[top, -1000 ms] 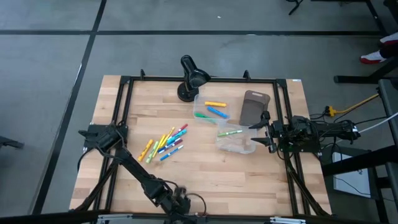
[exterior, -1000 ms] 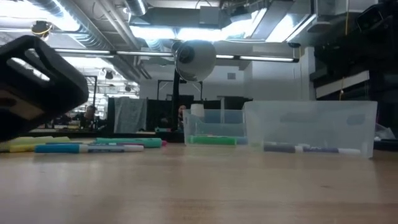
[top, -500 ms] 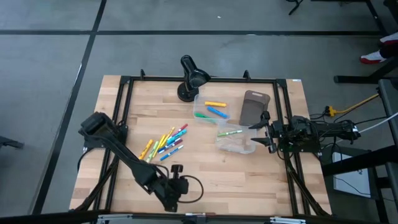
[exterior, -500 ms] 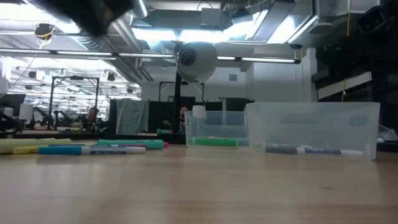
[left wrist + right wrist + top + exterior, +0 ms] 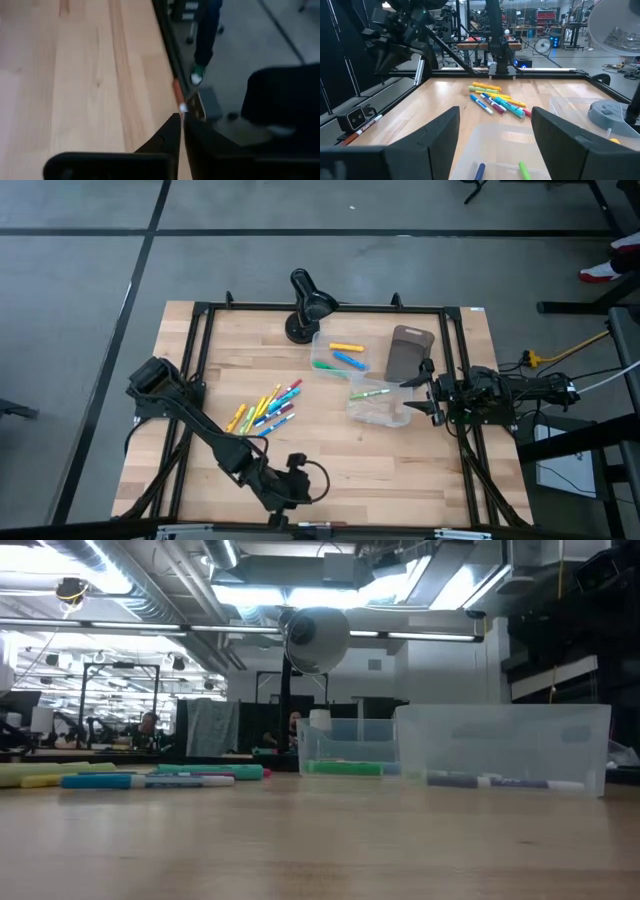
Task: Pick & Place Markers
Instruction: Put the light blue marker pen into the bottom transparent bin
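Now left gripper (image 5: 291, 463), lower centre, pinched together & empty, pre-pick; next: open, reach markers (image 5: 264, 411). Right gripper (image 5: 428, 390) apart, waiting.

My left gripper (image 5: 291, 471) hangs near the table's front edge, fingers pressed together, holding nothing. My right gripper (image 5: 421, 391) waits by the right edge, fingers spread wide.

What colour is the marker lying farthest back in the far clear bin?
Yellow marker, clearest in the high view.
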